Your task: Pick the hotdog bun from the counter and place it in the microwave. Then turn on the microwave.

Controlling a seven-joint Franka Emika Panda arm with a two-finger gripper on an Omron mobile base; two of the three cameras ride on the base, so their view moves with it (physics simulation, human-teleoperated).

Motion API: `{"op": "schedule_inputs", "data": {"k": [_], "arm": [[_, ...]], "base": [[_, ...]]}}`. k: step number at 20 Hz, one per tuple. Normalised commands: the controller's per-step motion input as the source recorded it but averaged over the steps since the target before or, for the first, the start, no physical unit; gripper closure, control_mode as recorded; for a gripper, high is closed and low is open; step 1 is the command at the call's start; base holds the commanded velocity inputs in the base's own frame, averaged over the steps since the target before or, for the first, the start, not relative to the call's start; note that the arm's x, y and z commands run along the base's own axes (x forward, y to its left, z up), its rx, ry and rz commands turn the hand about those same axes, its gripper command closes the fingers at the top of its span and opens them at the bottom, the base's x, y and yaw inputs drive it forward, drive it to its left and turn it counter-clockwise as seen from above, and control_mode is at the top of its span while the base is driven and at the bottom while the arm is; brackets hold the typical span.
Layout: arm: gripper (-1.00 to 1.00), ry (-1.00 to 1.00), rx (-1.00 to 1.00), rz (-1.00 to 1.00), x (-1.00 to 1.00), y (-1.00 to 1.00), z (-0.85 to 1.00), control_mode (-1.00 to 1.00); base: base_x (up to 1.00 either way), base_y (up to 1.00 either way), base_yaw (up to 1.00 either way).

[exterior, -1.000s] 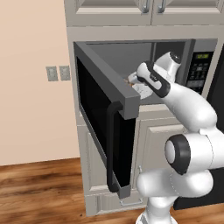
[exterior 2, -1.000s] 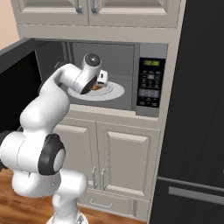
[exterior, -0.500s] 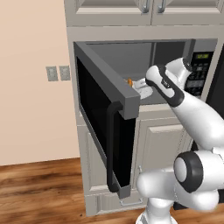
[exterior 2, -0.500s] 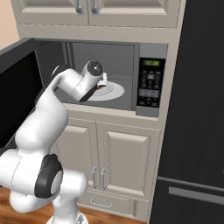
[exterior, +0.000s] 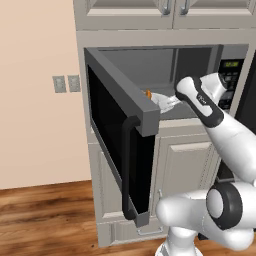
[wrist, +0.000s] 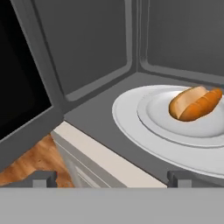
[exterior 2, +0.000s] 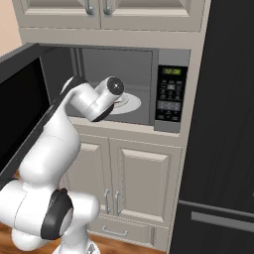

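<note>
The bun (wrist: 194,104) lies on a white plate (wrist: 153,131) inside the microwave (exterior 2: 134,74), at about two o'clock in the hand view, well apart from the fingertips (wrist: 41,178). The gripper (wrist: 111,179) is spread fully wide and holds nothing; it sits at the cavity's front lip. The door (exterior: 120,135) hangs open at nine o'clock of the arm. The keypad (exterior 2: 171,96) with its green display sits at three o'clock of the cavity.

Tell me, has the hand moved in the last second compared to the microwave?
Yes. In the left base view the hand has backed out of the microwave cavity toward its open front, leaving the hotdog bun on the white plate.
</note>
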Motion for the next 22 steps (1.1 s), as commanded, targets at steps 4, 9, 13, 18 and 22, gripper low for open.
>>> {"op": "schedule_inputs", "data": {"k": [4,9,13,18,22], "arm": [[-1.00,0.00,-0.09,0.15,-0.27,0.00,0.04,-1.00],[-1.00,-0.11,-0.15,0.12,-0.35,0.00,0.04,-1.00],[-1.00,-0.15,-0.14,0.07,-0.37,0.02,0.03,-1.00],[-1.00,-0.19,-0.05,0.04,-0.39,0.00,0.01,-1.00],[-1.00,-0.22,-0.02,0.03,-0.40,0.00,0.01,-1.00]], "base": [[0.00,0.00,0.00],[0.00,0.00,0.00],[0.00,0.00,0.00],[0.00,0.00,0.00],[0.00,0.00,0.00]]}}
